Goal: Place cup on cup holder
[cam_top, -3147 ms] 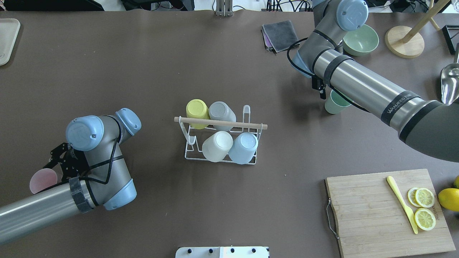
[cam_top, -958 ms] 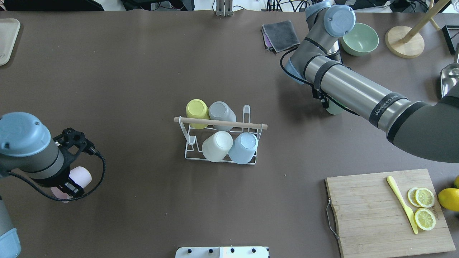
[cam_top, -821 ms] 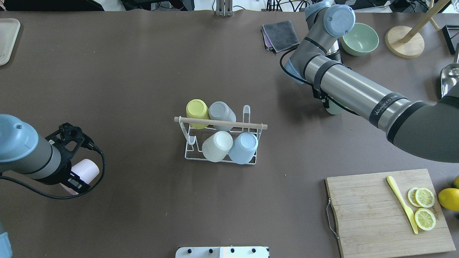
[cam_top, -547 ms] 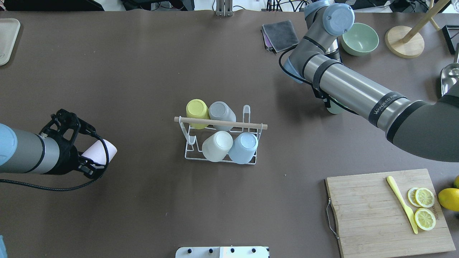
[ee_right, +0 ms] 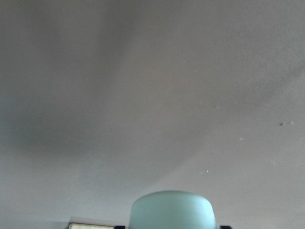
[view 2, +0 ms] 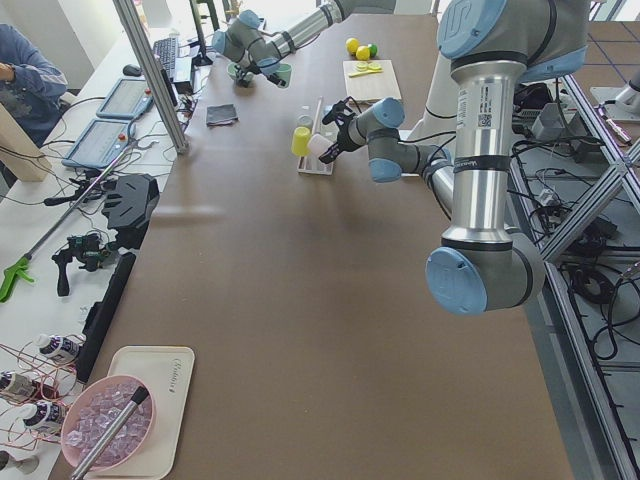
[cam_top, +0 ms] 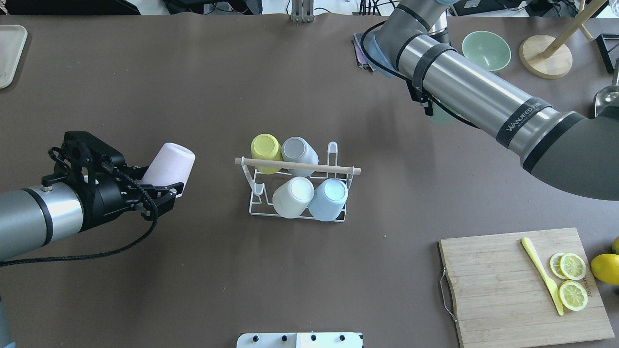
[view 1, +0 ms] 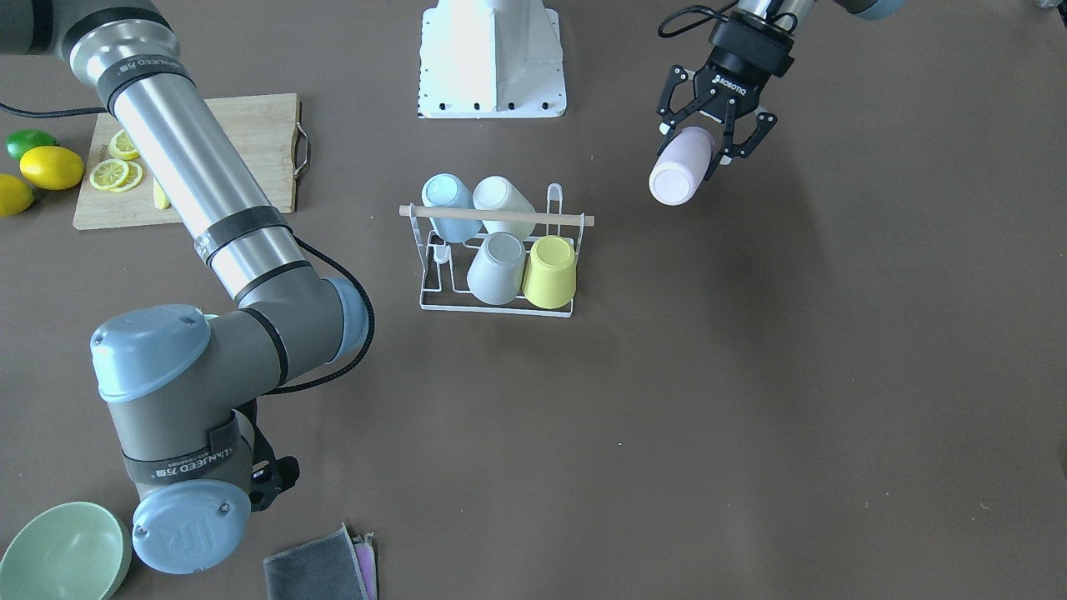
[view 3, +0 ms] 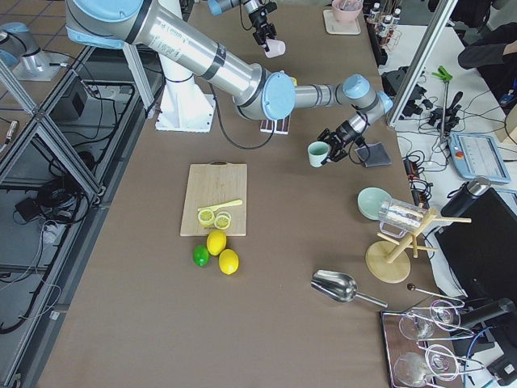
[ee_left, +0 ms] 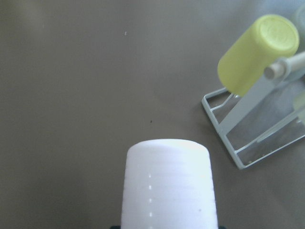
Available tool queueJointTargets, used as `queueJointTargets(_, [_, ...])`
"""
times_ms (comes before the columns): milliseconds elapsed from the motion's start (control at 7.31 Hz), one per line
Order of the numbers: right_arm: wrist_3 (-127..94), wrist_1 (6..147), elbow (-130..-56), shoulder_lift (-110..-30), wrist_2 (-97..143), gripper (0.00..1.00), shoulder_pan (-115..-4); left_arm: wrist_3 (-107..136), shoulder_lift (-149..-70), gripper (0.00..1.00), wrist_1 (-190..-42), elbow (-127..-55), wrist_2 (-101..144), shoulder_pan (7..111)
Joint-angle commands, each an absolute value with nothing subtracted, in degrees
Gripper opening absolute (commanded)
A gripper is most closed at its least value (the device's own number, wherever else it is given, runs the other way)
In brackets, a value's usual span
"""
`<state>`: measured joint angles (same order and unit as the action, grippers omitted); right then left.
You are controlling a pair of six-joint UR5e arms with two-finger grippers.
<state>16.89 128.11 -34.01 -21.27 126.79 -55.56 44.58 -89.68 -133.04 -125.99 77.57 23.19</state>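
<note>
The white wire cup holder [cam_top: 297, 166] with a wooden rod stands mid-table and carries several upturned cups: yellow [cam_top: 266, 147], grey, white and light blue. It also shows in the front view [view 1: 496, 214]. My left gripper [cam_top: 159, 182] is shut on a pale pink cup [cam_top: 169, 163], held tilted with its base toward the rack, left of it and apart. The front view shows the gripper [view 1: 717, 143] and the cup [view 1: 682, 168]. In the left wrist view the cup [ee_left: 167, 186] points past the left of the rack's yellow cup [ee_left: 257, 52]. My right gripper [view 3: 333, 145] is shut on a green cup [view 3: 318, 153]; the cup is mostly hidden under the arm overhead [cam_top: 437, 116].
A wooden cutting board [cam_top: 503, 290] with lemon slices and a yellow knife lies front right. A green bowl [cam_top: 486, 50] and a wooden stand base [cam_top: 546, 57] are back right. A grey cloth [view 1: 321, 571] lies by the right arm. A tray [cam_top: 9, 53] sits far left.
My left gripper has lifted the pink cup, turned it onto its side and carried it toward the rack. My right arm has moved back and left with the green cup.
</note>
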Motion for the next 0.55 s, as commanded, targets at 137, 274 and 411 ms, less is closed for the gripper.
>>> queueJointTargets(137, [15.2, 128.6, -50.1, -25.9, 127.4, 0.0, -57.5, 43.5, -98.4, 0.37, -138.7, -119.1, 56.0, 14.1])
queueJointTargets(274, [12.5, 124.6, -54.5, -28.3, 127.4, 0.0, -57.5, 37.0, -101.6, 0.33, -139.0, -117.9, 50.4, 12.0])
queueJointTargets(411, [7.4, 119.7, -60.4, -31.9, 127.5, 0.0, -57.3, 35.3, -102.2, 0.35, -139.8, -117.9, 45.3, 8.0])
